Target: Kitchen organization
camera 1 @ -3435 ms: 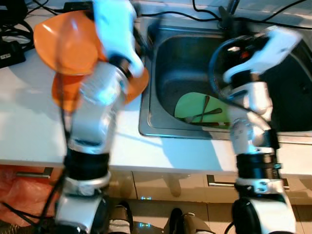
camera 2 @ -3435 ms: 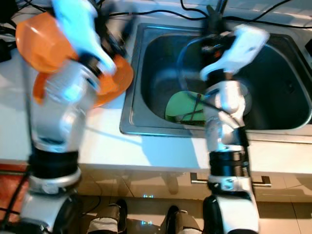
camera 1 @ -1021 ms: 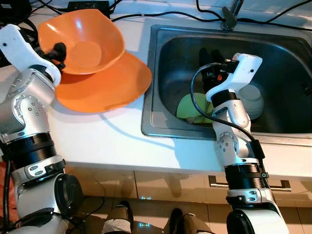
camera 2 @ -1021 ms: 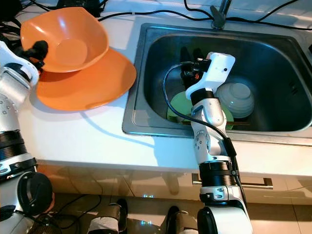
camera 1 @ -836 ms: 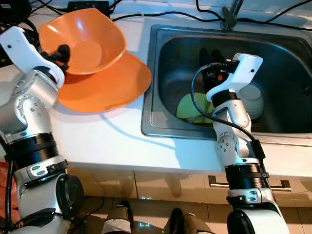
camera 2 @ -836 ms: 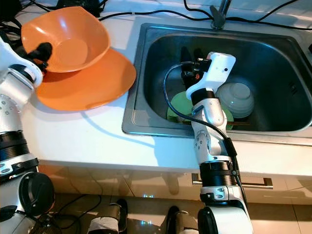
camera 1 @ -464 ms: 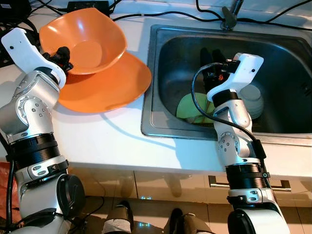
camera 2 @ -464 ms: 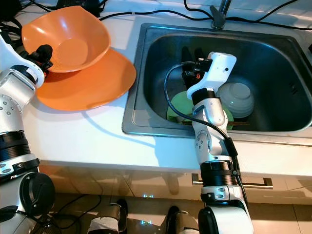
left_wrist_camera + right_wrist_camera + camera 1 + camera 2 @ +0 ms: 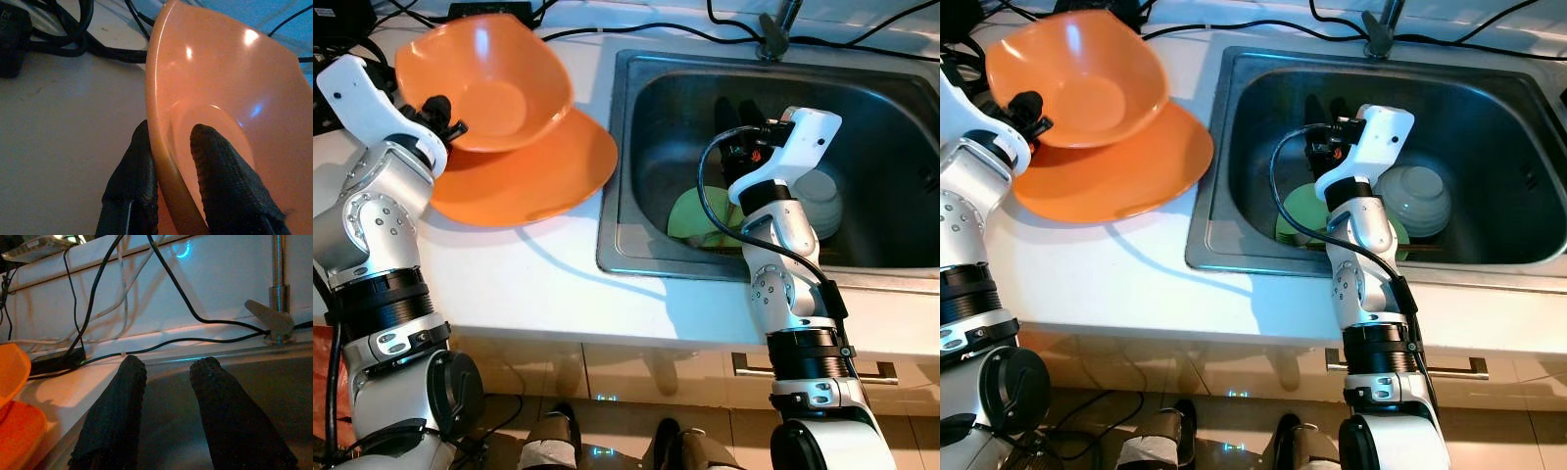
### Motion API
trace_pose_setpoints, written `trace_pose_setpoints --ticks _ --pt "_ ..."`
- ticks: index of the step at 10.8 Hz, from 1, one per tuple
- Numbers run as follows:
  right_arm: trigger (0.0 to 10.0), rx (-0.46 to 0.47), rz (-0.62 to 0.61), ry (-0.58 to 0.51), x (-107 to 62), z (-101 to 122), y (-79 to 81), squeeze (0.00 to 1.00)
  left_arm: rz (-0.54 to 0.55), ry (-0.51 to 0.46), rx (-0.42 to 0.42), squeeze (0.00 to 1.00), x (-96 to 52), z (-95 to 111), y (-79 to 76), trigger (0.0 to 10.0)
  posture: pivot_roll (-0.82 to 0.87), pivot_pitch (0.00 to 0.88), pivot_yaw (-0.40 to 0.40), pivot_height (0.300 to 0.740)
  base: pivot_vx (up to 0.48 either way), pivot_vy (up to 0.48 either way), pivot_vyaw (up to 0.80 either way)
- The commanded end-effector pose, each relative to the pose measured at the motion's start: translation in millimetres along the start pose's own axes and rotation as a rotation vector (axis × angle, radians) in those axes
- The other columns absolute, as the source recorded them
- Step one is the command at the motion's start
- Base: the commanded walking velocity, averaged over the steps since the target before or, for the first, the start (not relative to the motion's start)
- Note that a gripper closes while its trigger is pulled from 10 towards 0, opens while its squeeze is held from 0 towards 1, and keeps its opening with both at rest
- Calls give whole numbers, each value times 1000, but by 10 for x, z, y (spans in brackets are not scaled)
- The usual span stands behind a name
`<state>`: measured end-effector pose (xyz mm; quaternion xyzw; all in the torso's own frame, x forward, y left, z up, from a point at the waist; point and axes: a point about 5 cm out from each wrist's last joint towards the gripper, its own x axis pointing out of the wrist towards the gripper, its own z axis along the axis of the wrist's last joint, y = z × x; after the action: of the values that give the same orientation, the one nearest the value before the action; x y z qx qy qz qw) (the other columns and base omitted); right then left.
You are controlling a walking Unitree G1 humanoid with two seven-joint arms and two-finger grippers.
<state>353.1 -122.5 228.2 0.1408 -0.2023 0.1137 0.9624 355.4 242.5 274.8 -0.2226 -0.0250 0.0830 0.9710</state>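
Across the middle of the head views the white countertop (image 9: 529,284) is seen, with the steel sink (image 9: 636,166) set into it at the right of the frame. At the left, the left gripper (image 9: 168,161) is clamped on the near rim of the orange bowl (image 9: 480,78); in its wrist view one black finger is pressed against the outside wall and the other against the inside, with the rim pinched between them. The bowl is held tilted in the upper left of the frame, its opening turned up and toward the sink, and it hangs over the orange plate (image 9: 529,176), which lies flat on the counter just beside the sink's left wall; whether the bowl's base touches the plate cannot be told. At the centre right, the right gripper (image 9: 166,416) is held above the sink with its two fingers spread and nothing between them, pointed toward the far wall and the faucet (image 9: 276,308). Just below and behind it, on the sink floor, lie a green plate (image 9: 695,211) and a white bowl (image 9: 818,196), partly hidden by the arm. The coming move is judged to turn on this: the orange bowl lies directly at the left gripper, well apart from the right one, while the sink dishes lie nearer the right arm.
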Motion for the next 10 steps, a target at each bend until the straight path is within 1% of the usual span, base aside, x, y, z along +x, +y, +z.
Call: trace_pose_setpoints --ticks 1,3,5,7,8,9,10 --pt "10000 3 -1 4 -4 8 -6 0 2 10 3 0 -2 -34 -2 0 152 209 -28 740 0 0 0" --pt "10000 4 -5 5 -17 1 -9 0 -9 4 -3 0 11 -35 -14 0 149 212 -26 740 0 0 0" --pt "10000 6 -9 3 -19 3 -16 0 -69 -56 -22 0 2 22 -95 0 154 212 -23 740 0 0 0" --pt "10000 13 -9 4 -18 -10 -3 0 -92 -70 -33 0 -5 30 -125 0 160 210 -22 740 0 0 0" --pt "10000 17 -10 5 -19 -20 1 0 -121 -106 -39 0 -14 58 -154 0 161 208 -21 740 0 0 0" --pt "10000 20 -14 5 -21 -19 -13 0 -163 -147 -55 0 -30 95 -218 0 158 207 -21 740 0 0 0" --pt "10000 19 -18 2 -19 -7 -26 0 -184 -169 -63 0 -39 122 -258 0 152 205 -18 740 0 0 0"
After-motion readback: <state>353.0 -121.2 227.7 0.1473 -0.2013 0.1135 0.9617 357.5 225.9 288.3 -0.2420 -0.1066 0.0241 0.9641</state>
